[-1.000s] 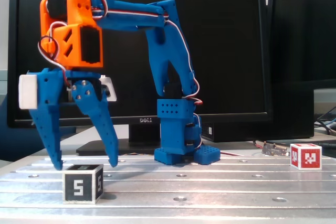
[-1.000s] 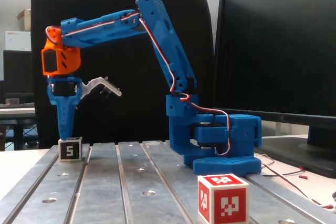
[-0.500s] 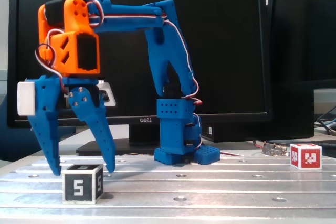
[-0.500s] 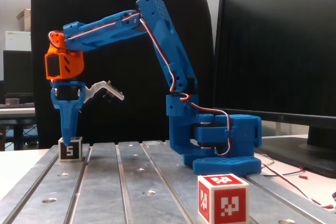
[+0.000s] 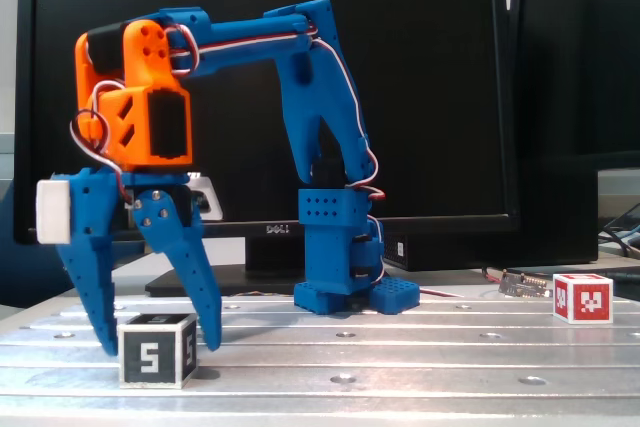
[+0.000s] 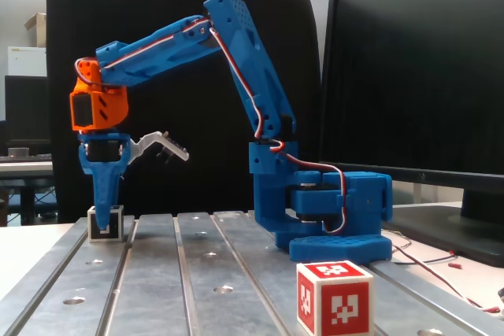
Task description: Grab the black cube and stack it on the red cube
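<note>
The black cube with a white "5" sits on the metal table at the front left. My gripper is open, and its two blue fingers reach down on either side of the cube with small gaps. In the other fixed view the gripper stands right over the black cube at the far left. The red cube with its white marker pattern rests far to the right, and it also shows near the front of the other fixed view.
The arm's blue base is fixed mid-table on the slotted metal plate. A Dell monitor stands behind. A small circuit board and cables lie near the red cube.
</note>
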Action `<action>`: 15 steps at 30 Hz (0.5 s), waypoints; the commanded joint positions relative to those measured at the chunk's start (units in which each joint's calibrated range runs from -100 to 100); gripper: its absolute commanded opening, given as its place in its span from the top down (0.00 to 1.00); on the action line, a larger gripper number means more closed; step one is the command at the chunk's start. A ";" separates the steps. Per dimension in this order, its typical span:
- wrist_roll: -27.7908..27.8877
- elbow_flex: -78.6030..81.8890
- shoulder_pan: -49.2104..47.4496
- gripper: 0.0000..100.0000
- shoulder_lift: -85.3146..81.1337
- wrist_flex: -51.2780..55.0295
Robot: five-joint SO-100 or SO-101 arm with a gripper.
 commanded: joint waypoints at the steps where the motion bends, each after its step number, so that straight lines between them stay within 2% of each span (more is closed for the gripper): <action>1: 0.25 0.14 -0.12 0.71 -0.41 -0.31; 15: 0.25 3.03 -0.12 0.71 -0.57 -2.70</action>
